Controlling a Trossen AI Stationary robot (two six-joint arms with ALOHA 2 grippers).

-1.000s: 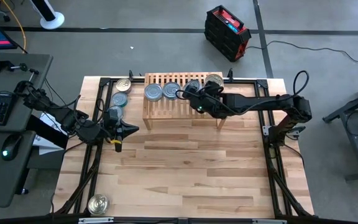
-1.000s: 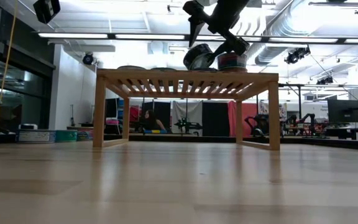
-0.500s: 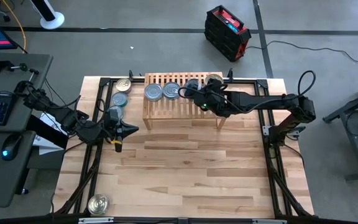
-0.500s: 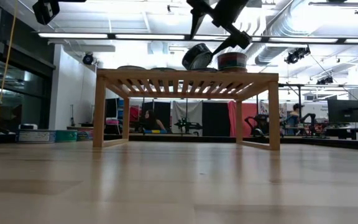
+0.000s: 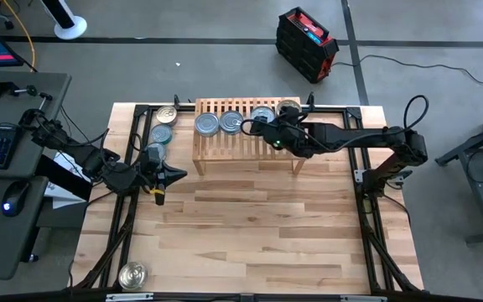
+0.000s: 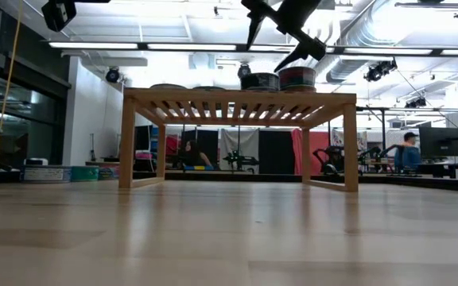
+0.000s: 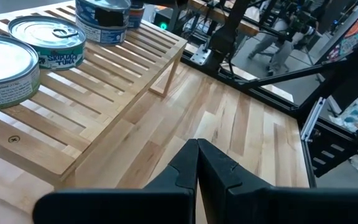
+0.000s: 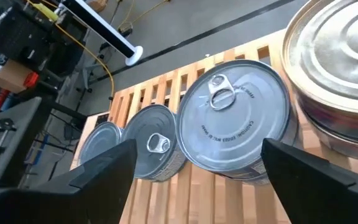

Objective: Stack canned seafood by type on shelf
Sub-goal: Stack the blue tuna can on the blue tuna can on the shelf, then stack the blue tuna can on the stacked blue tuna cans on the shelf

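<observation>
Two wide-spread, empty fingers of the right gripper hung near the frame's top centre, straddling a blue-lidded tin just below on the shelf. Far left, the left gripper waited pinched shut, nearer the loose tins.

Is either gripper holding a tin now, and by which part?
No. The right gripper is open above a round bluish-silver tin on the slatted wooden shelf; the left gripper is shut, empty.
</observation>
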